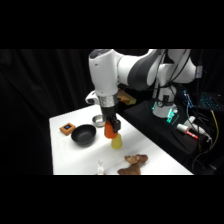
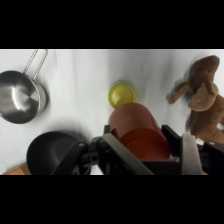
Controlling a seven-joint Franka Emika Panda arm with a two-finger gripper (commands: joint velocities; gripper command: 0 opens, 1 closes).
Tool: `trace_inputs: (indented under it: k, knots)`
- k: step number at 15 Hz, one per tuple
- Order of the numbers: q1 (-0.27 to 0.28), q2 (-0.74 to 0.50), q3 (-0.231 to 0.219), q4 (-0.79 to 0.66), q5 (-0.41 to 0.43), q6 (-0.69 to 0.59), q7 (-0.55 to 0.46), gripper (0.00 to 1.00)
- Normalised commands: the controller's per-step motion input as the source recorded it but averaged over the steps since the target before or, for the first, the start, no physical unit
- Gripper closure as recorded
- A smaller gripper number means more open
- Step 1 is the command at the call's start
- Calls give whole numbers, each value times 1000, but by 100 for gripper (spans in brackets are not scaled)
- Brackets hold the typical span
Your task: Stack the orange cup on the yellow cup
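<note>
**Orange cup held above the yellow cup, not yet lined up**

The gripper [image 1: 113, 125] carries the orange cup [image 1: 109, 130] between its jaws, which are closed on the cup's wall; the cup is lifted clear of the worktop [image 1: 65, 155]. In the side view the yellow cup [image 1: 116, 142] stands upside down on the worktop just below the orange one and slightly toward the camera side, so the two nearly touch in that picture.

The wrist view shows the important relation more clearly. There the orange cup [image 2: 140, 132] fills the space between the jaws near the picture's bottom, and the closed base of the yellow cup [image 2: 122, 94] is seen beyond it, a little to the left. The yellow base is not covered by the orange cup, so I judge that the two axes are near but do not yet coincide. The held cup also seems somewhat tilted, though I cannot tell how much.

The coming move, in my judgement, needs a small shift toward the yellow cup before lowering. The black bowl [image 1: 83, 134], the metal bowl [image 2: 20, 96] and the plush toy [image 2: 200, 95] stand apart from this path.
</note>
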Motion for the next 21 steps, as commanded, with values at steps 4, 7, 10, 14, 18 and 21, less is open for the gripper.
trace_inputs:
  k: [4,7,10,14,18,21]
  knots:
    - [-132,-382,67,-475,-106,345,100,48]
    - [-148,-207,41,-319,-103,379,77,48]
    - [-131,-97,21,-203,-54,330,18,48]
    - [-84,-16,39,-114,61,249,-62,48]
    - [-7,26,82,-36,76,157,-49,48]
    - [21,42,67,1,56,139,-32,48]
